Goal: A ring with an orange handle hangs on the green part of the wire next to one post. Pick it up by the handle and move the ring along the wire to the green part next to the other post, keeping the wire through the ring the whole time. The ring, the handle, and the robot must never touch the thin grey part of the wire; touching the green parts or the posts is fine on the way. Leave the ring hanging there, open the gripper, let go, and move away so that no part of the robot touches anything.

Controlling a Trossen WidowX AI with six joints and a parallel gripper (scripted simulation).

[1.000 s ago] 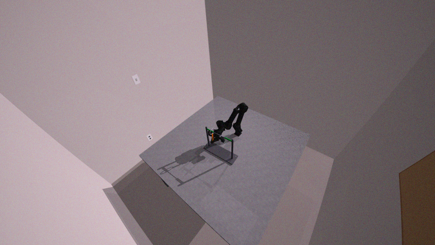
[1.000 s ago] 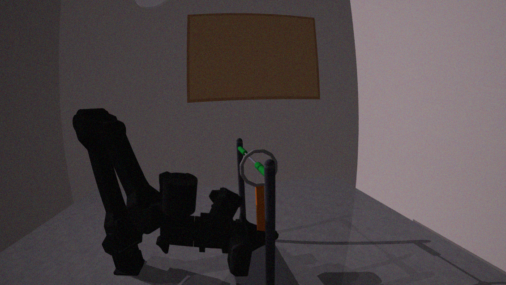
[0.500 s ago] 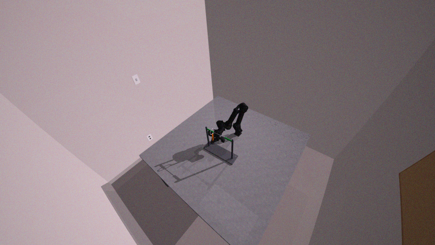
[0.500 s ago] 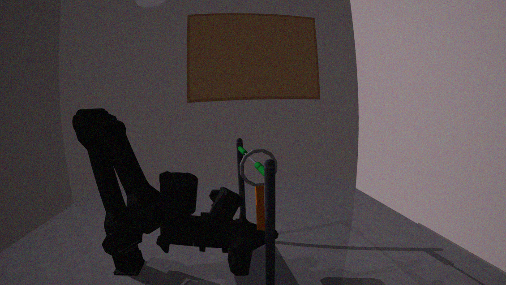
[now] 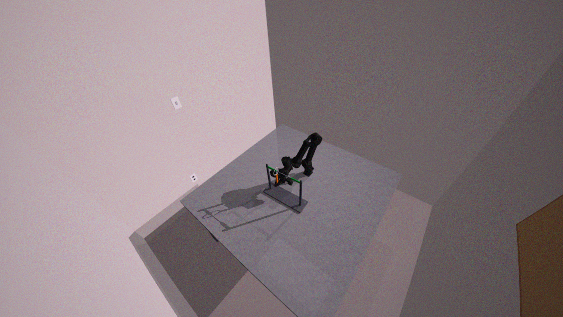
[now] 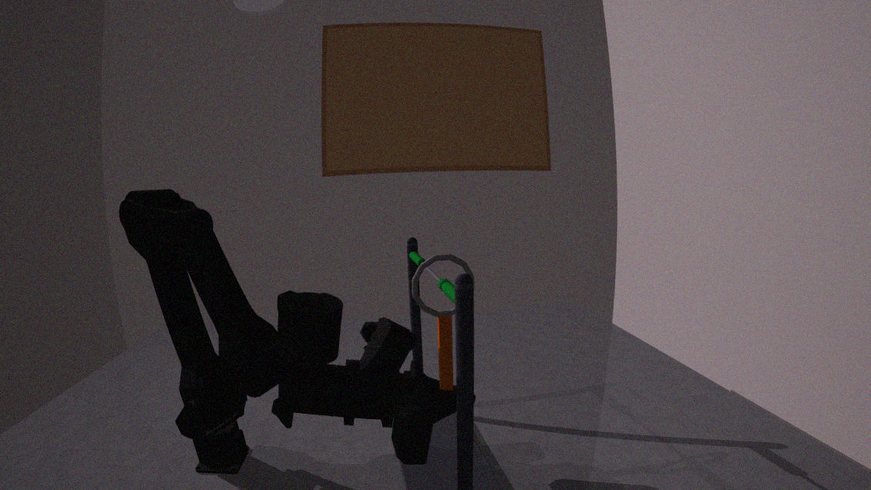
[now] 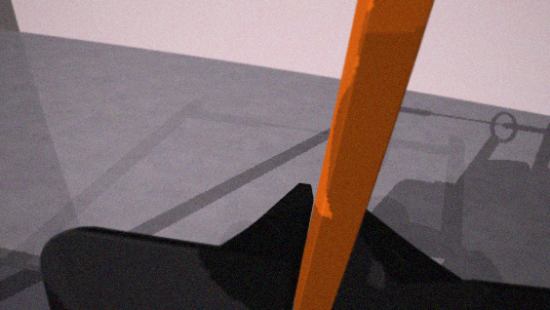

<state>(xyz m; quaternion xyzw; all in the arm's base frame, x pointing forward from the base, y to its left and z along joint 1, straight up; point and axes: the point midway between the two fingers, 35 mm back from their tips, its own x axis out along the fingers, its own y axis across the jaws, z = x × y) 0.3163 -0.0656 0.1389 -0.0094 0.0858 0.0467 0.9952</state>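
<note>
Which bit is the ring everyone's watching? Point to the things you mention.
On the big grey table (image 5: pixel 335 220), find the two dark posts joined by a wire. Around that wire, near one post, is a thin pale ring (image 5: pixel 274 172) (image 6: pixel 415 286). It's the only round loop there, with an orange handle (image 5: pixel 277 178) (image 6: pixel 445 353) (image 7: pixel 373 112) below.

I can't pin down the type of room; I see plain walls, a wall outlet (image 5: pixel 194 178) at left, and a brown framed board (image 5: pixel 542 257) (image 6: pixel 435 100), upper centre in the exterior view.

Top view: high, far, looking down on arm (image 5: pixel 302 152) and posts (image 5: pixel 301 193) (image 6: pixel 465 377) — exterior: low, nearer, side-on, both shared; wrist: close, along handle (image 5: pixel 276 178) (image 6: pixel 445 353) (image 7: pixel 368 117).
</note>
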